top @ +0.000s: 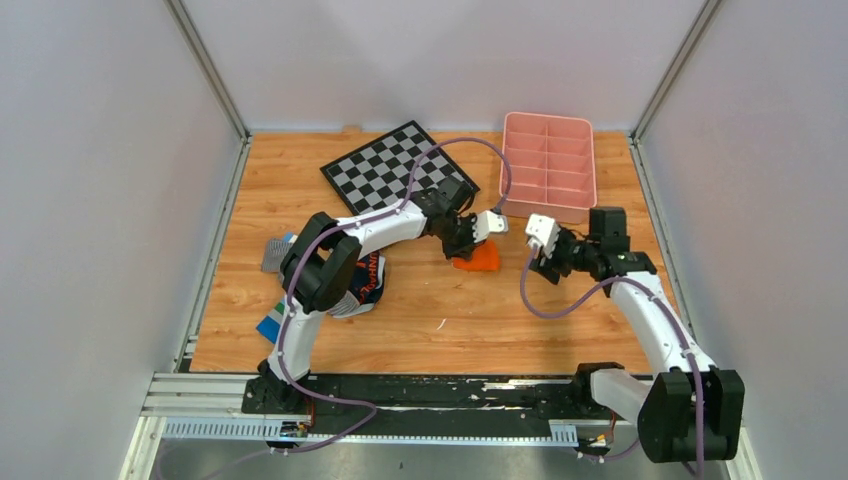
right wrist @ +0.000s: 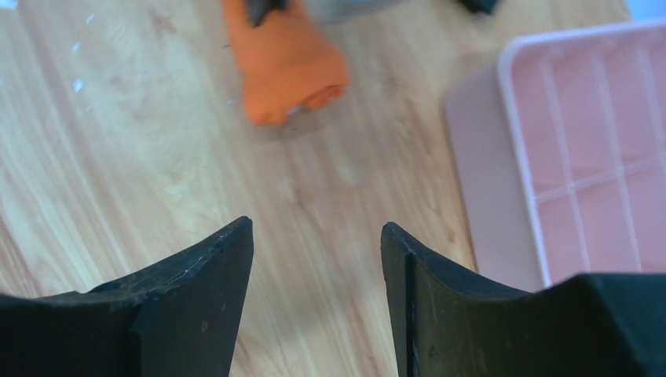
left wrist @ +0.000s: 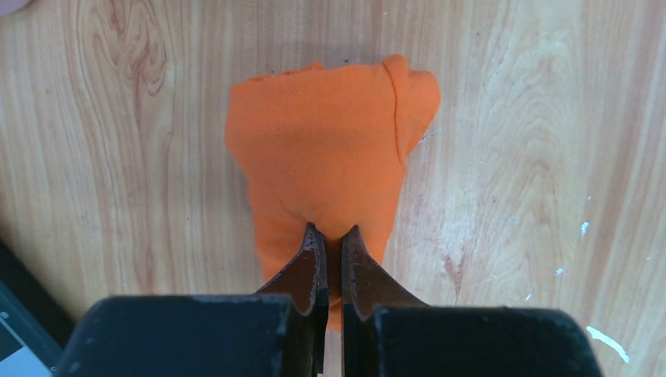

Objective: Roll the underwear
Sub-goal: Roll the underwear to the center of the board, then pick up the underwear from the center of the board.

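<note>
My left gripper point(left wrist: 331, 236) is closed tight, pinching a fold of the orange underwear point(left wrist: 322, 149). The underwear lies folded into a short strip near the middle of the wooden table point(left wrist: 510, 157), left of and nearer than the pink divided tray point(top: 548, 165). My right gripper point(right wrist: 316, 228) hovers just right of the strip, fingers spread apart, with nothing between them.

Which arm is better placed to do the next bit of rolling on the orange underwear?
Left, I'd say. The left hand is shut on the edge of the underwear, which lies folded into a strip on the table. The right hand is open, apart from it, holding nothing.
</note>
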Tool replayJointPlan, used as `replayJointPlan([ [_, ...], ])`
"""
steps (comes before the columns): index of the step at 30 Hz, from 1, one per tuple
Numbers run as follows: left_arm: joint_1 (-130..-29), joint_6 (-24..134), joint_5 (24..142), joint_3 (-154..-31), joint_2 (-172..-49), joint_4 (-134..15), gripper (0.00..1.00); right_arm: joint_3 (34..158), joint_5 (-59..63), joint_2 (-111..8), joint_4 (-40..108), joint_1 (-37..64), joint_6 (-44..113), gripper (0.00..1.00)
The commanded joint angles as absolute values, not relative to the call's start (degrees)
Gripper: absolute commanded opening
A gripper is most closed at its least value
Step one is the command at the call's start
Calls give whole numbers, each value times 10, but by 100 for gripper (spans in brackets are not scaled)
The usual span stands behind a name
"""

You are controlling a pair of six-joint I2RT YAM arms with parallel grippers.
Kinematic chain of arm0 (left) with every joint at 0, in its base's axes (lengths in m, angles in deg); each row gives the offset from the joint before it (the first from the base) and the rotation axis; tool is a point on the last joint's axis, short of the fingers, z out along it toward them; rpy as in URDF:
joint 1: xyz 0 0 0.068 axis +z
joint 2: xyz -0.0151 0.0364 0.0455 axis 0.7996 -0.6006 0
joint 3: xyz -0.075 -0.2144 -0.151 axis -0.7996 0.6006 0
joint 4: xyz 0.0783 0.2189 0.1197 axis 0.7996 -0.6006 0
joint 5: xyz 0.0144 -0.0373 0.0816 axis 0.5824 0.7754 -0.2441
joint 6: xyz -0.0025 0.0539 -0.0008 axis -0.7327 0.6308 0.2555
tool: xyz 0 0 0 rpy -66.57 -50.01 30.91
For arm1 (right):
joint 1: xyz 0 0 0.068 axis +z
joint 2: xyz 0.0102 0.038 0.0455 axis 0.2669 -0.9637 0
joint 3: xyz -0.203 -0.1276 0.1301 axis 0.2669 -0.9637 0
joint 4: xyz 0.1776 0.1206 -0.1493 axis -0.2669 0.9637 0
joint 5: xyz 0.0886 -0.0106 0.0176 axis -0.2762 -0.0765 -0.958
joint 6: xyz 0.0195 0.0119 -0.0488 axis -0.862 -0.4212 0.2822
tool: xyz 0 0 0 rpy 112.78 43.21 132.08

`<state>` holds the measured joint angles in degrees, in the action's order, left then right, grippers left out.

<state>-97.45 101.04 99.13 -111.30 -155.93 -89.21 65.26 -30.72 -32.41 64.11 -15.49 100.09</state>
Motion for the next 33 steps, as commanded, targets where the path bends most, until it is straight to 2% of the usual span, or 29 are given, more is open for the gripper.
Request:
replayJointPlan([
  [1,-959,959,1030,-1120,-1605,-962,1,598,-252,-321,608,-73,1144,60],
  [8,-958,948,1038,-1134,-1617,-967,0,615,-190,-385,576,56,1199,64],
  [15,-958,948,1042,-1152,-1634,-983,0,615,-120,-454,488,134,1229,69],
  [23,-956,951,1062,-1177,-1642,-1012,0,595,-67,-497,377,161,1228,70],
  [33,-955,956,1065,-1190,-1644,-1022,0,605,-81,-579,388,162,1274,69],
])
